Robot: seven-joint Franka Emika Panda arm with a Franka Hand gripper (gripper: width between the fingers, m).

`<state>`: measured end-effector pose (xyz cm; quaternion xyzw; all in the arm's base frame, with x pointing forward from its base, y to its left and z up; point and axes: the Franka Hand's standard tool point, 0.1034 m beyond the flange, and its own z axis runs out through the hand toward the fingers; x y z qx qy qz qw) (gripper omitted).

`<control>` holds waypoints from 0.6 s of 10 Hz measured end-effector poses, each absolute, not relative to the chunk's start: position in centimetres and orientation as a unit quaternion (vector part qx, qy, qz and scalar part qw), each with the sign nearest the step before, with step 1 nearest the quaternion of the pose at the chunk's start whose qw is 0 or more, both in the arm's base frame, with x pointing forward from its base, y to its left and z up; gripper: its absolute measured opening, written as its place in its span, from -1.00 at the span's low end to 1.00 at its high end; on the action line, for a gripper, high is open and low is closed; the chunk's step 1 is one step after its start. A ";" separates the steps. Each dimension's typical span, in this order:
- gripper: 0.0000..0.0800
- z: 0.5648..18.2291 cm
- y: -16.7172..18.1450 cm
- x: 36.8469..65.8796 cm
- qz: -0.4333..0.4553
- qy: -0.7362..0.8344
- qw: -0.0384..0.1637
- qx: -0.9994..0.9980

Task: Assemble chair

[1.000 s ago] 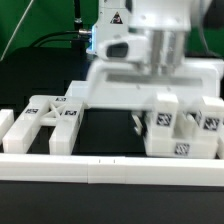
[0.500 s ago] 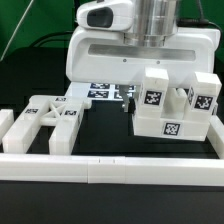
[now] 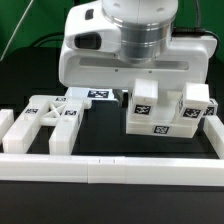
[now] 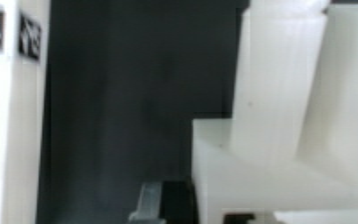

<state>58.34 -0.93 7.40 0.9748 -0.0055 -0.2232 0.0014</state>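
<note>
- Up and leftward shifted the joined chair blocks [image 3: 160, 120], tilted, since half a second earlier.
- They were toward the exterior view's right, behind the border rail [image 3: 110, 168].
- Gripper [image 4: 163, 205] jaws were closed; any hold unclear.

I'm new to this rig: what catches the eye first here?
The bulky white arm fills the top of the exterior view, hanging over a tagged block cluster at that view's right. A cut-out frame lies at its left, behind the front rail.
</note>
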 end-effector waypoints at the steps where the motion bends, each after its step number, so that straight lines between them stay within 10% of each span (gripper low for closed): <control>1: -0.92 7.6 -1.3 58.2 -0.259 -0.008 0.002 0.966; 6: -0.92 7.1 -1.5 54.7 -0.472 -0.109 0.007 0.875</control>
